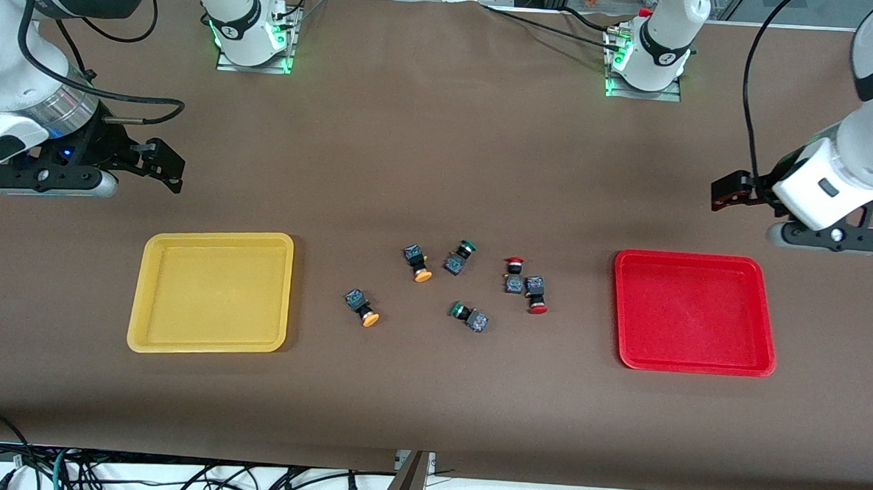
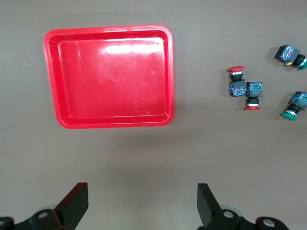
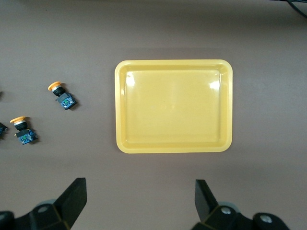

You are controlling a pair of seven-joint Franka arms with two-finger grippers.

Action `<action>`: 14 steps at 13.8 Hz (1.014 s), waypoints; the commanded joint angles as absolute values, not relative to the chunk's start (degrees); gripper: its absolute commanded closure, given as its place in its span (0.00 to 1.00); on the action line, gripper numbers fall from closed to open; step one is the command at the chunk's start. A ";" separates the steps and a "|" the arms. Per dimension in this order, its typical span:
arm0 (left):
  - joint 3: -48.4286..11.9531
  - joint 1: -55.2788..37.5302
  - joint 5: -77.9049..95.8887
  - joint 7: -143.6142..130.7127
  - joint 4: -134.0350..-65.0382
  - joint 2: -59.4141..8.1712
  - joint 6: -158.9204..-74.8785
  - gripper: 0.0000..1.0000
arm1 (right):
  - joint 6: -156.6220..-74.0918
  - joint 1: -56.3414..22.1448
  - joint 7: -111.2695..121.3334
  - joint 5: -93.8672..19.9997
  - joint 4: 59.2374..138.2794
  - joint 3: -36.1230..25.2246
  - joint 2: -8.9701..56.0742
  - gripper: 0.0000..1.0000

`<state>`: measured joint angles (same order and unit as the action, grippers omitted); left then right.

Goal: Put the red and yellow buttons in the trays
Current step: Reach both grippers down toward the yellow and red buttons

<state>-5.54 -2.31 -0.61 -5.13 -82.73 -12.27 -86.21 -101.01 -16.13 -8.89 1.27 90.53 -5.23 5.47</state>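
Note:
Two yellow-capped buttons (image 1: 417, 263) (image 1: 361, 307) and two red-capped buttons (image 1: 513, 274) (image 1: 536, 293) lie on the brown table between the trays. The red pair touch each other. The yellow tray (image 1: 216, 235) lies toward the right arm's end and the red tray (image 1: 690, 257) toward the left arm's end; both are empty. My right gripper (image 1: 161, 163) hangs open and empty over bare table by the yellow tray (image 3: 172, 63); its view shows the yellow buttons (image 3: 62, 95) (image 3: 23, 129). My left gripper (image 1: 731, 190) hangs open and empty over bare table by the red tray (image 2: 108, 30); its view shows the red buttons (image 2: 237, 81) (image 2: 253, 95).
Two green-capped buttons (image 1: 461, 257) (image 1: 469, 316) lie among the others, between the yellow and the red pairs. They also show in the left wrist view (image 2: 290, 56) (image 2: 293, 105). The arm bases (image 1: 254, 38) (image 1: 647, 63) stand at the table's edge farthest from the front camera.

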 commanded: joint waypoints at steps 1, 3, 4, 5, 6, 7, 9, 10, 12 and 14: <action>-5.45 -4.12 1.93 -5.71 -80.86 -15.73 -88.06 0.00 | -101.34 -16.52 -8.70 2.20 89.21 -5.10 5.89 0.00; -5.45 -6.84 2.02 -9.03 -80.86 -18.53 -89.46 0.00 | -101.34 -16.52 -8.61 1.93 89.12 -5.10 5.89 0.00; -5.45 -7.73 2.11 -12.62 -80.86 -20.02 -92.00 0.00 | -101.34 -16.78 -8.61 1.93 89.12 -5.10 5.98 0.00; -5.62 -9.21 2.02 -16.05 -81.03 -21.34 -95.07 0.00 | -101.34 -17.14 -8.61 1.85 89.12 -5.10 6.24 0.00; -5.62 -11.06 2.02 -18.52 -81.04 -23.10 -97.19 0.00 | -101.34 -17.14 -8.61 1.58 89.21 -5.10 6.41 0.00; -5.63 -12.12 2.11 -20.20 -81.04 -24.77 -98.86 0.00 | -102.64 -17.14 -8.61 1.32 89.30 -5.01 8.94 0.00; -5.63 -12.74 1.93 -21.97 -81.30 -26.01 -102.11 0.00 | -102.23 -18.45 -9.31 1.05 86.93 -3.88 12.21 0.00; -5.63 -13.18 1.93 -21.97 -81.30 -26.36 -102.30 0.00 | -101.78 -19.15 -9.66 1.92 87.01 -3.78 12.83 0.00; -5.71 -13.71 2.11 -23.19 -81.30 -28.02 -104.66 0.00 | -101.86 -19.51 -9.14 1.85 87.01 -3.69 16.94 0.00; -5.63 -16.51 2.02 -25.91 -81.39 -31.45 -110.01 0.00 | -104.66 -21.17 -9.14 1.32 86.40 -3.52 24.65 0.00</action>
<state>-6.13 -13.73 1.06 -23.03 -82.77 -27.90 -106.46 -103.14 -19.97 -8.91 1.25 89.31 -3.64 16.92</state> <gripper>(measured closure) 0.000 0.000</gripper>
